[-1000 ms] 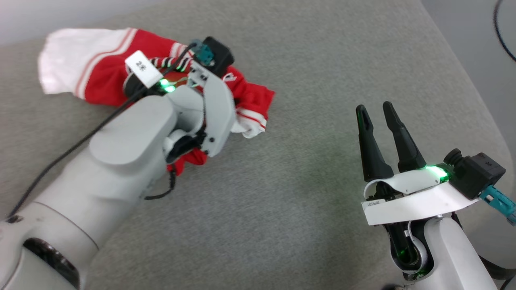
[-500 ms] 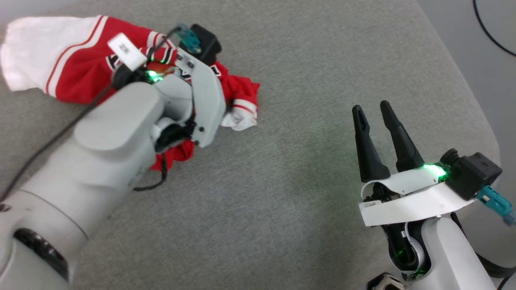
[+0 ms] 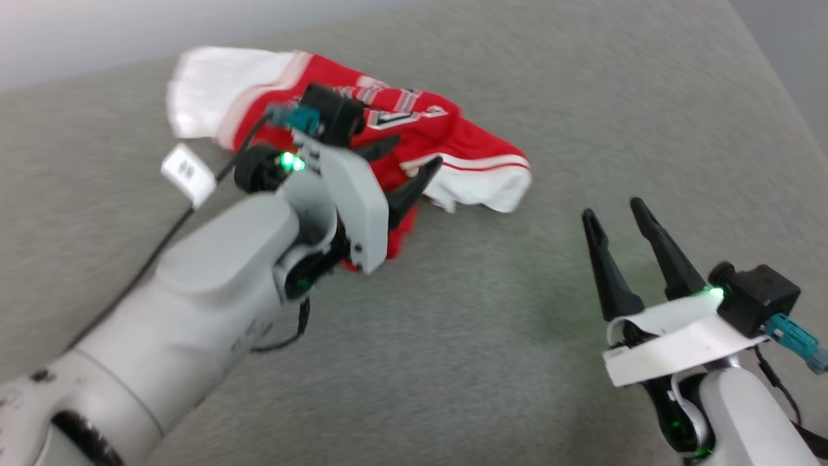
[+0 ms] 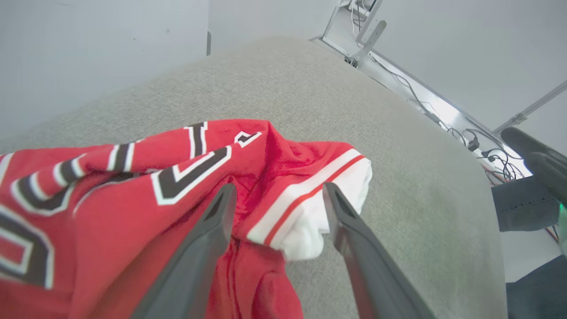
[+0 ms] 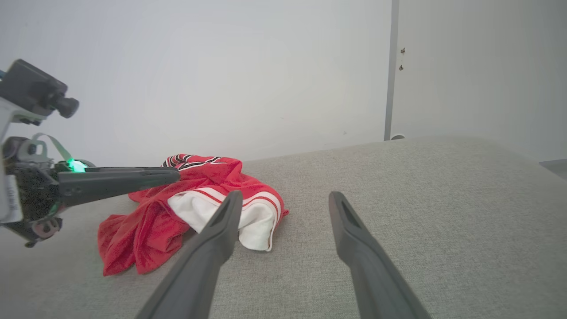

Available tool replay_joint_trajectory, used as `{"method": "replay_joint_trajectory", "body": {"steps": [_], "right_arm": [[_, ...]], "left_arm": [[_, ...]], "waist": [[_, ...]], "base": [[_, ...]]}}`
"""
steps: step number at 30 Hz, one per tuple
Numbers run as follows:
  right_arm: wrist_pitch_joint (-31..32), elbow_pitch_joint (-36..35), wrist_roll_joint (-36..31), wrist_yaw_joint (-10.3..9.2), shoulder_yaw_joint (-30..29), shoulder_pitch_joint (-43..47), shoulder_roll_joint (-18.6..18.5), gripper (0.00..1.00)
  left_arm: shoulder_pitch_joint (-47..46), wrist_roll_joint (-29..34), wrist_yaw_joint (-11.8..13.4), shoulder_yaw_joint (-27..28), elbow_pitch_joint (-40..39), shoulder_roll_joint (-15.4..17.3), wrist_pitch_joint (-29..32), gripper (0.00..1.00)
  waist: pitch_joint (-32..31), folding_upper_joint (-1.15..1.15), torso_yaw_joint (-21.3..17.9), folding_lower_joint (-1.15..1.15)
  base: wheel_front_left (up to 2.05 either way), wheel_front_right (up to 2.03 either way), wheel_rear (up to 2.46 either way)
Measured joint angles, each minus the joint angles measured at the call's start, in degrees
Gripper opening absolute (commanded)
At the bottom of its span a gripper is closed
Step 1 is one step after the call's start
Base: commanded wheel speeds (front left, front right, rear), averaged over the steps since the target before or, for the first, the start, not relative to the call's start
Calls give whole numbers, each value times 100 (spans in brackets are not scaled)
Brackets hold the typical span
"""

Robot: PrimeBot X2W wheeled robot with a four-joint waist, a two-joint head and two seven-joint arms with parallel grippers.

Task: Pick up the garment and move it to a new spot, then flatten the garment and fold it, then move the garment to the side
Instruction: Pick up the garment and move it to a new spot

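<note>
Red and white, the garment point(image 3: 466, 133) lies crumpled on the grey fabric tabletop point(image 3: 453, 336) toward 12 o'clock in the head view. The left gripper point(image 3: 417, 152) hovers over it, fingers spread wide, gripping nothing. The right gripper point(image 3: 613, 208), at 4 o'clock, is likewise wide and empty.

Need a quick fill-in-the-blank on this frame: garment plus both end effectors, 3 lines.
1. The garment lies crumpled on a ___ fabric surface.
2. The left end effector, by the garment's white sleeve, is ___.
3. The right end effector is open and grips ___.
Missing words: grey; open; nothing.
</note>
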Motion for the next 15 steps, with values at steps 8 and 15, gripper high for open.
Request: {"method": "replay_joint_trajectory", "body": {"steps": [8,15], "right_arm": [[0,197,-45,0,-89,342,-400,100],[0,265,13,0,-435,825,-676,100]], "left_arm": [[1145,-168,8,140,79,203,-1188,100],[2142,-303,35,845,192,80,-1485,100]], "waist": [[-499,0,785,0],[-805,0,1472,0]], "base": [[0,0,0],[0,0,0]]}}
